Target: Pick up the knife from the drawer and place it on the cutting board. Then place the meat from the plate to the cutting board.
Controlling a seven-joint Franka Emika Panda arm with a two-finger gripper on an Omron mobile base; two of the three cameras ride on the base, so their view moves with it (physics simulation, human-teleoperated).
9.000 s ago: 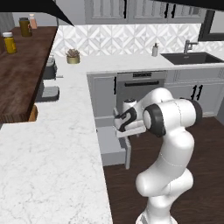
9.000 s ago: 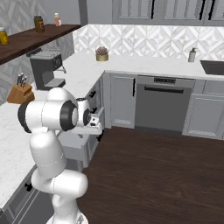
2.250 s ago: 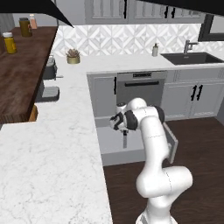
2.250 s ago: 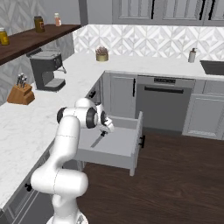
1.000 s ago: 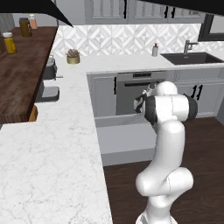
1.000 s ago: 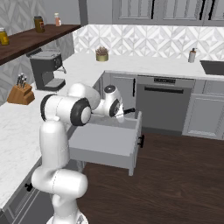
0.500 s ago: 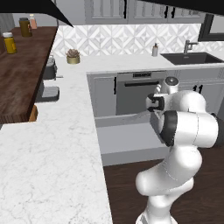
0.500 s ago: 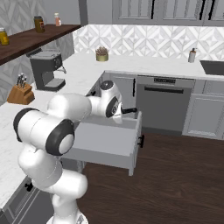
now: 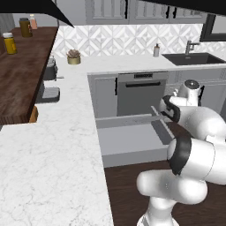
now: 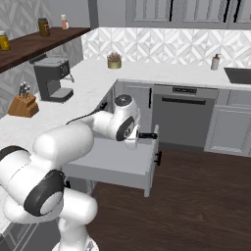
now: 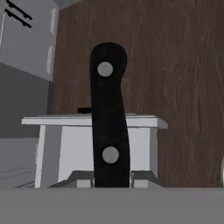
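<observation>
The tool (image 11: 111, 177) is closed tight on the slim kitchen knife with the black handle (image 11: 108, 118). The handle sticks up between the two small dark fingertips (image 11: 81, 178) and has two silver dots on it. The knife is held up above the wide, shallow grey drawer (image 10: 117, 162), which is pulled out from the grey cabinets. In the right base view the black handle (image 10: 147, 136) pokes out sideways over the drawer's front panel. Under it lies the dark brown wooden floor (image 10: 196, 196).
</observation>
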